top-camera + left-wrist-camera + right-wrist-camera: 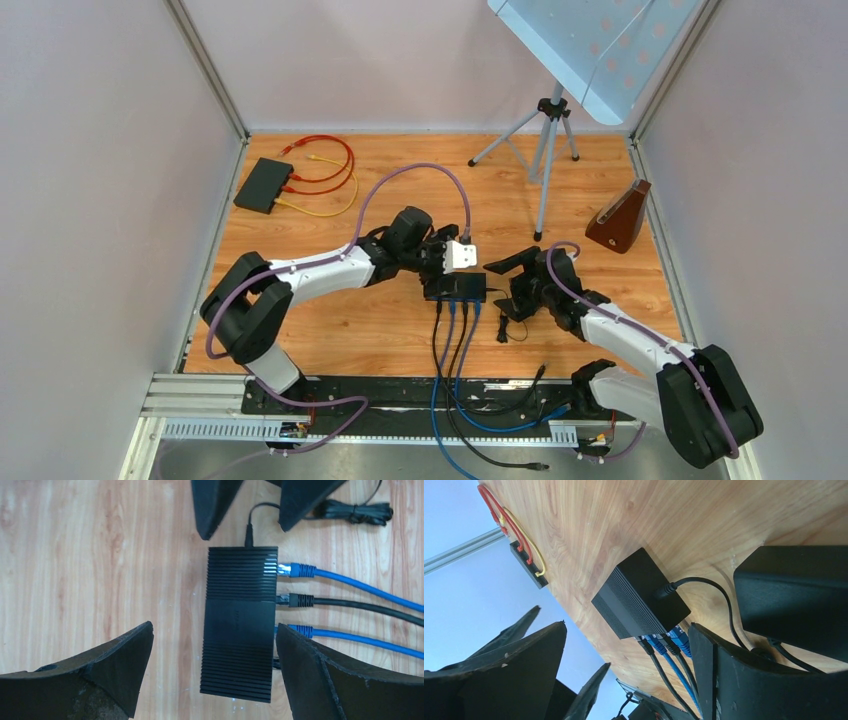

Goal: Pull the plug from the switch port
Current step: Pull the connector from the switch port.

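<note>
A black network switch [456, 288] lies mid-table with blue and black plugs in its near side. In the left wrist view the switch [240, 625] shows a blue plug [300, 570], a black plug [299, 600] and another blue plug [301, 630]; a further plug is mostly hidden behind my right-hand finger [320, 675]. My left gripper [215, 626] is open, straddling the switch from above without touching it; it also shows in the top view [445, 268]. My right gripper [626, 626] is open and empty just right of the switch [639, 600], near its power cable [704, 587] and plugs [664, 642]; it also shows in the top view [505, 285].
A second black switch [263, 185] with red cables [325, 160] and yellow cables sits far left. A tripod [545, 150] and a brown wooden block [620, 220] stand at the back right. A coiled black cord [510, 325] lies beside the switch. Cables [450, 380] trail to the near edge.
</note>
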`<state>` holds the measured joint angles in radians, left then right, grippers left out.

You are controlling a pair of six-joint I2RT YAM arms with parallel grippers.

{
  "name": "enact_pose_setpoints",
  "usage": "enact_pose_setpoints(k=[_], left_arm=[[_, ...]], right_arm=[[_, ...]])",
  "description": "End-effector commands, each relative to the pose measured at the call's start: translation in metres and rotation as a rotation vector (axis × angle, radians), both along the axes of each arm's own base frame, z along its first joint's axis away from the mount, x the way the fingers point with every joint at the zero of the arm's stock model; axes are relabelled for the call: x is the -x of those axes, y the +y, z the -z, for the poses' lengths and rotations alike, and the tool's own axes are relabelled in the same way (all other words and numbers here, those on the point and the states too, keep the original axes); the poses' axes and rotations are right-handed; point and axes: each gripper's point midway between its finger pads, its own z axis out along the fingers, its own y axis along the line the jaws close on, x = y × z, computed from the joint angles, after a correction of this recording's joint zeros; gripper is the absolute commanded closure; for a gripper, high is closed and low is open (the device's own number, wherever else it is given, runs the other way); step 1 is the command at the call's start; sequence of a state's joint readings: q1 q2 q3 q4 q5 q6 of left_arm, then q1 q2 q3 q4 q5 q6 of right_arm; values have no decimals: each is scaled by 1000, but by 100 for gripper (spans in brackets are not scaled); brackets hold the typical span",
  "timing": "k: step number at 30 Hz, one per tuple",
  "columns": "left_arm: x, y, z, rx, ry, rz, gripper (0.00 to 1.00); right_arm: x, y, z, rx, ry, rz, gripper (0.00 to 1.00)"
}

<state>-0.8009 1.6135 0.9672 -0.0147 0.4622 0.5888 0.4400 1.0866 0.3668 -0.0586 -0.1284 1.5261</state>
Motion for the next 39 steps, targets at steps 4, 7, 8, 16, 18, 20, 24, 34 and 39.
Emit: enact_pose_setpoints(k=[4, 7, 8, 16, 18, 20, 24, 34, 39], left_arm=[[16, 7, 37, -167, 60, 124, 5], [16, 7, 47, -209, 68, 136, 6], [14, 7, 48, -214, 64, 133, 5], [10, 4, 55, -241, 79, 127, 5], [9, 4, 56, -245, 86, 124, 5], [11, 5, 59, -256, 102, 125, 7], [15, 6, 65, -281, 128, 131, 8], [18, 5, 73, -310, 173, 111, 18], [19, 8, 79, -337, 178, 81, 21]], right_arm=[[-3, 0, 0, -33, 16, 50, 11], [-4, 0, 1, -28, 15, 50, 12], [-4, 0, 0, -29, 14, 49, 12], [-3, 0, 3, -26, 22, 42, 13], [-3, 0, 3, -25, 22, 44, 13], [-3, 0, 2, -29, 18, 46, 13], [-4, -2, 0, -39, 10, 74, 14], [-5, -3, 7, -65, 58, 120, 27], [-4, -2, 20, -90, 174, 181, 39]])
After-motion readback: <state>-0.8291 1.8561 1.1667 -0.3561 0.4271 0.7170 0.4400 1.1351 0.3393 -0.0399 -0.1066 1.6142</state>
